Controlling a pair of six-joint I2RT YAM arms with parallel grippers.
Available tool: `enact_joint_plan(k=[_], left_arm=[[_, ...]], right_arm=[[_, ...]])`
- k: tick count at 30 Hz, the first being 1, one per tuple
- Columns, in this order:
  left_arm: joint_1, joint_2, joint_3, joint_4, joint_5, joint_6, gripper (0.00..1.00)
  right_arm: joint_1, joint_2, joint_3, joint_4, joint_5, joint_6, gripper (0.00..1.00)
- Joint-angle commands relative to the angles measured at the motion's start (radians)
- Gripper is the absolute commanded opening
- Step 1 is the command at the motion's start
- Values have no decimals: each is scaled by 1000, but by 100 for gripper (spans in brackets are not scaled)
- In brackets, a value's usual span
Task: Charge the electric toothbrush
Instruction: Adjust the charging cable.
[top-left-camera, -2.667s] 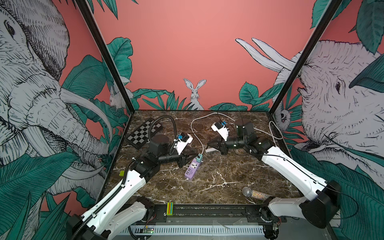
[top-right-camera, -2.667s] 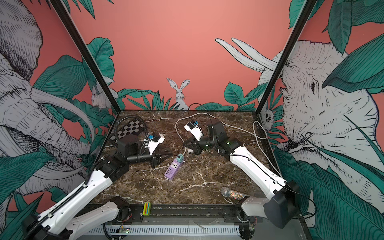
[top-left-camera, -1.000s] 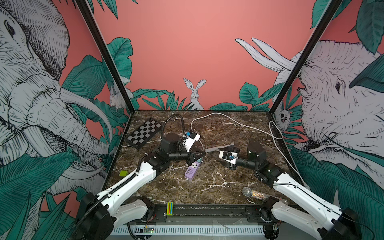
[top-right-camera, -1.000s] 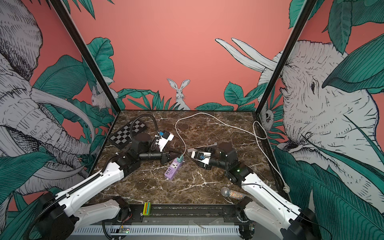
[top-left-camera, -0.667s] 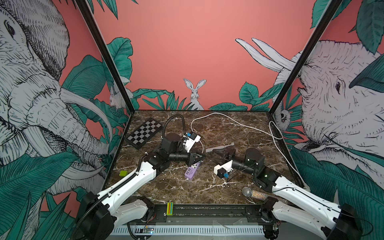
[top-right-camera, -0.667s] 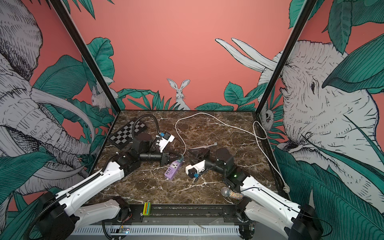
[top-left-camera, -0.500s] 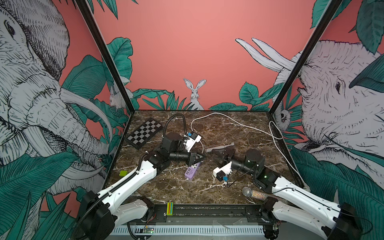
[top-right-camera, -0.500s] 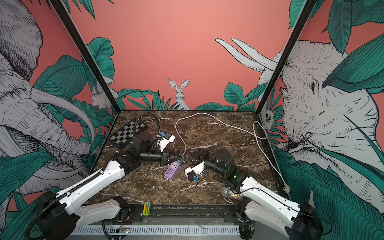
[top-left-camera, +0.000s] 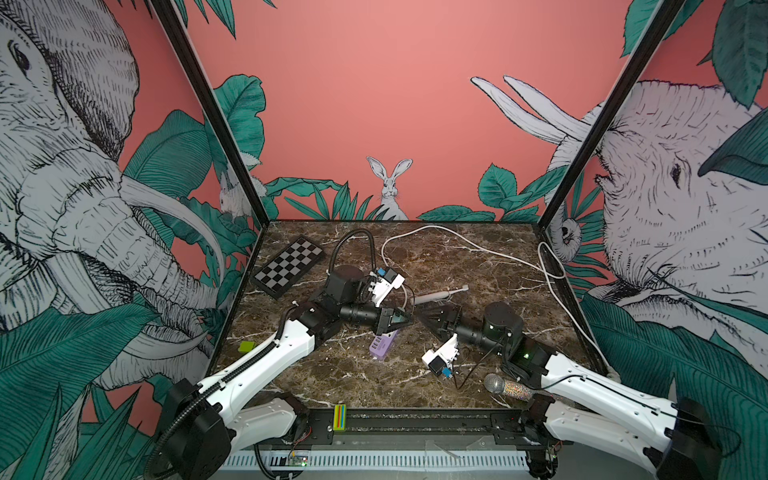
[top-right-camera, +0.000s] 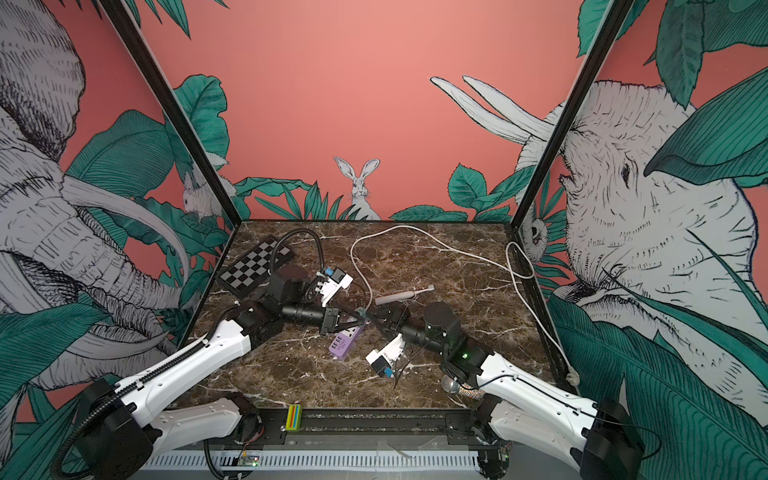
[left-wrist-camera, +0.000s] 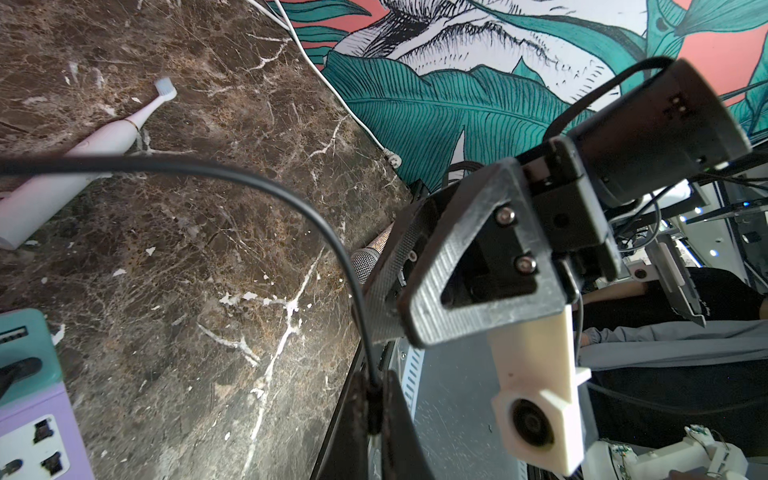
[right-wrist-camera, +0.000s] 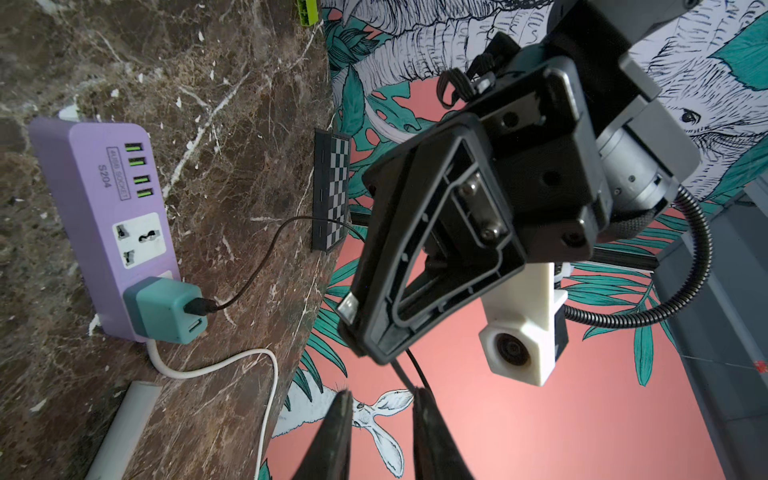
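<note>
Left tool (left-wrist-camera: 374, 378) clamps black cable (left-wrist-camera: 124, 163), apparently offering it to narrowly parted right tool (right-wrist-camera: 380, 395); electric toothbrush (left-wrist-camera: 41, 195) lies on the surface (left-wrist-camera: 187, 291).

The table (top-left-camera: 478, 266) is glossy brown marble, white-veined. The power strip (right-wrist-camera: 85, 208) is smooth lilac plastic. At 1 o'clock from it, the electric toothbrush (left-wrist-camera: 104, 141) looks like satin pale-pink plastic. The thin black cable (left-wrist-camera: 124, 163) is matt. The microphone (top-left-camera: 508, 387), at 4 o'clock, shows glitter and metal mesh.

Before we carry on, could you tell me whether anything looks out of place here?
Nothing spilled or broken. A glittery microphone lies at the front edge of the table, partly under the right arm, which could knock it.
</note>
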Motion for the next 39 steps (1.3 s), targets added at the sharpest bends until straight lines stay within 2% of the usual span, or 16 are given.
enact_joint_plan(k=[1,10,22,39], left_arm=[[-4,-3,14,-29,33,0,0],[-4,-1,10,-32,62,-11,0],[-3,-5,13,-44,53,-14,0],[-7,4,12,-10,110,-31,0]], right_arm=[[20,6,14,25,17,-57,24],[37,39,21,43,42,-109,22],[49,-4,-8,97,42,-65,21],[59,20,10,58,51,-92,21]])
